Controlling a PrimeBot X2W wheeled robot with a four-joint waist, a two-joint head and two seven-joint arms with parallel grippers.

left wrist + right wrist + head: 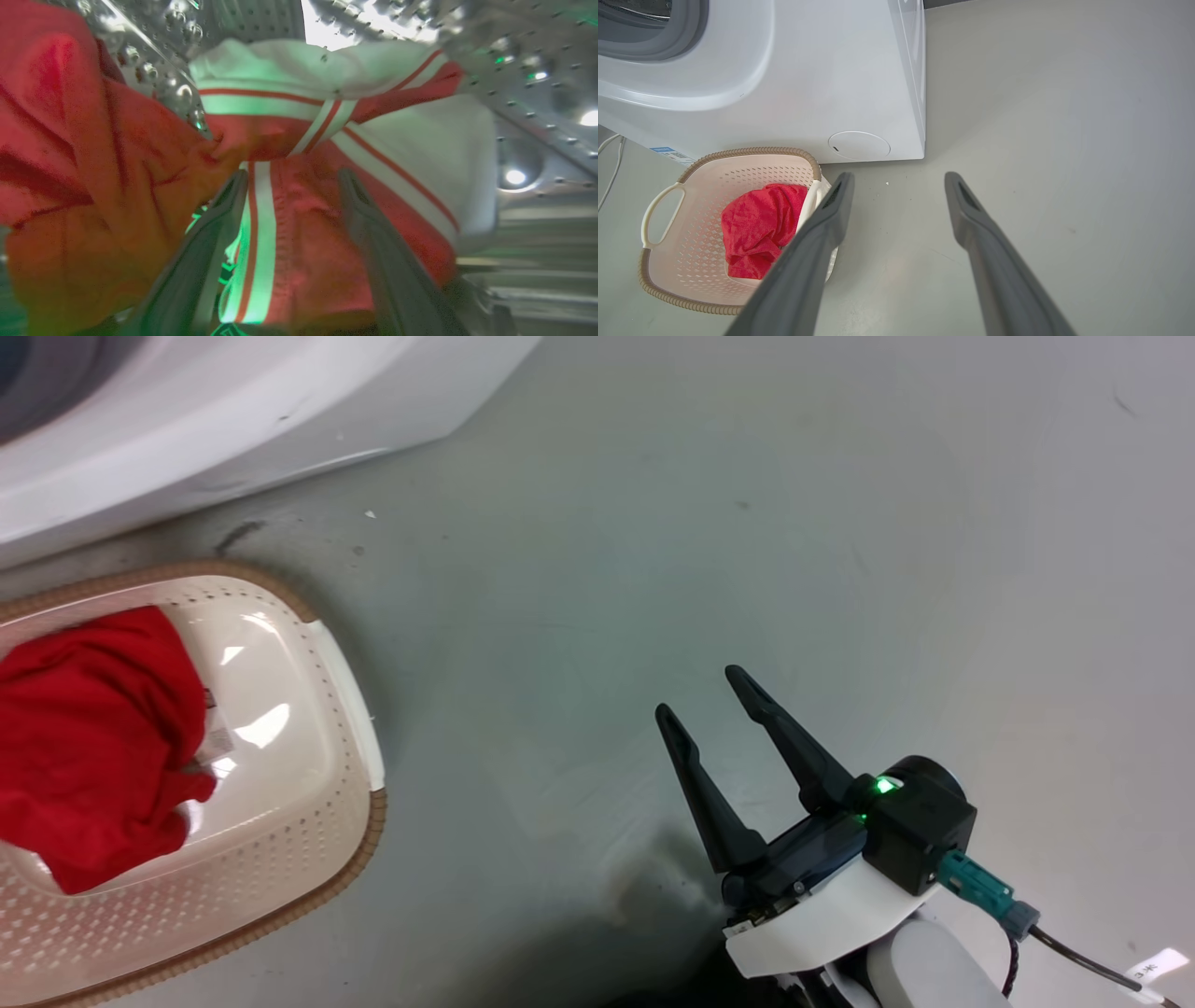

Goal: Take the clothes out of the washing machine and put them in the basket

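Inside the drum [252, 18], the left gripper [290, 179] straddles the striped garment [402, 140]

Its fingers [219, 224] stand spread, not yet clenched, with a red-and-white fold lying straight ahead between them. The stripes there run along the fingers, so closing should pinch across that fold. More plain red cloth [70, 163] bunches at that view's left; whether it is the same piece I cannot tell. The plain red garment [756, 228] lies in the basket [752, 151], just in front of the washing machine [831, 70]. The right gripper [698, 691] hangs released and empty over the floor [653, 523] beside the basket, so the left arm is far nearer
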